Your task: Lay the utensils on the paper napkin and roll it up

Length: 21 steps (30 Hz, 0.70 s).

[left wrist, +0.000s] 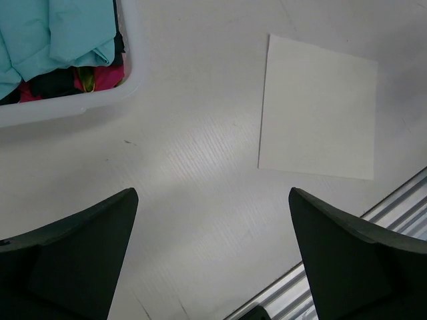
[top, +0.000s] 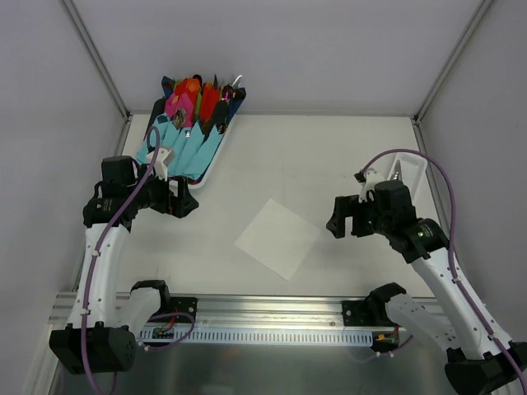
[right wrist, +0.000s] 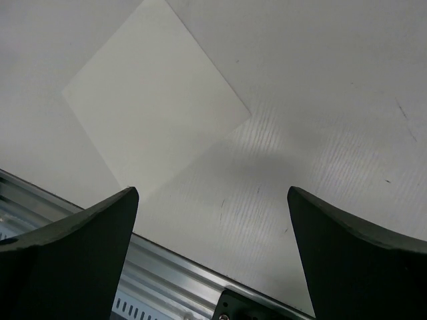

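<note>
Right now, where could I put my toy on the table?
Bare table lies between the paper napkin and the back wall, and between the napkin and the left tool. The bundle tray at far left is crowded.

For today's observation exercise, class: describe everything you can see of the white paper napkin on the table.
The paper napkin is a plain white square sheet, thin and unmarked, apparently soft paper. It lies flat and unfolded on the table, turned diamond-wise in the overhead view, between the two arms and near the metal rail. Nothing lies on it. The left tool and right tool are open and clear of it; only the table touches it.
</note>
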Each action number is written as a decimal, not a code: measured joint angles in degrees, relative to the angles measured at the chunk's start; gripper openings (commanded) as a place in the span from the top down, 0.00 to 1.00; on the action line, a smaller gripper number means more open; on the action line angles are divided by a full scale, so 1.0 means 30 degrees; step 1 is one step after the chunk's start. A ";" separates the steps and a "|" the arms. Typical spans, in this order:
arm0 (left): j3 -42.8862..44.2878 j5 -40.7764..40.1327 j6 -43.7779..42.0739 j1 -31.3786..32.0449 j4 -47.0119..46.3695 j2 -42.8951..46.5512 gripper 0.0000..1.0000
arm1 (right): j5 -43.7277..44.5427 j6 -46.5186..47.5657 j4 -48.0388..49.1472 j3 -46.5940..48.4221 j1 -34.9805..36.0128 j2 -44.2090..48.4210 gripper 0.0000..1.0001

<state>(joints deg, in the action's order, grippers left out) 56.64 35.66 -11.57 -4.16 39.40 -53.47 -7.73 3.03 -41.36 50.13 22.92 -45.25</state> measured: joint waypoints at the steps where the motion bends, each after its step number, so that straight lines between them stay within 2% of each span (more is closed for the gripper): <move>1: -0.0022 0.0000 -0.0007 0.0000 0.0058 -0.0007 0.01 | 0.0007 0.0000 0.0015 -0.0095 0.0211 -0.0153 0.01; 4: -0.0007 0.0015 -0.0015 0.0000 0.0138 -0.0124 0.01 | 0.0248 -0.0022 0.0080 -0.0219 0.1537 -0.0933 0.01; 10: 0.1246 -0.0510 0.0233 0.0000 0.0415 -0.2098 0.01 | 0.2463 -0.1231 0.0663 -0.0211 0.6382 -0.3337 0.01; 16: 0.1807 -0.1836 0.1894 0.0000 0.0474 -0.2747 0.01 | 0.6710 -0.6630 0.0692 0.0867 1.1460 -0.7359 0.01; 21: 0.1829 -0.2820 0.2922 0.0000 0.0546 -0.2747 0.01 | 0.9369 -1.0484 0.0066 0.4743 1.4528 -1.2794 0.01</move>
<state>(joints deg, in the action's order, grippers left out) 62.13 27.20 -2.81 -4.16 41.04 -61.71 20.38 -28.42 -41.17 64.36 66.50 -83.64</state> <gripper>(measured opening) 0.987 0.991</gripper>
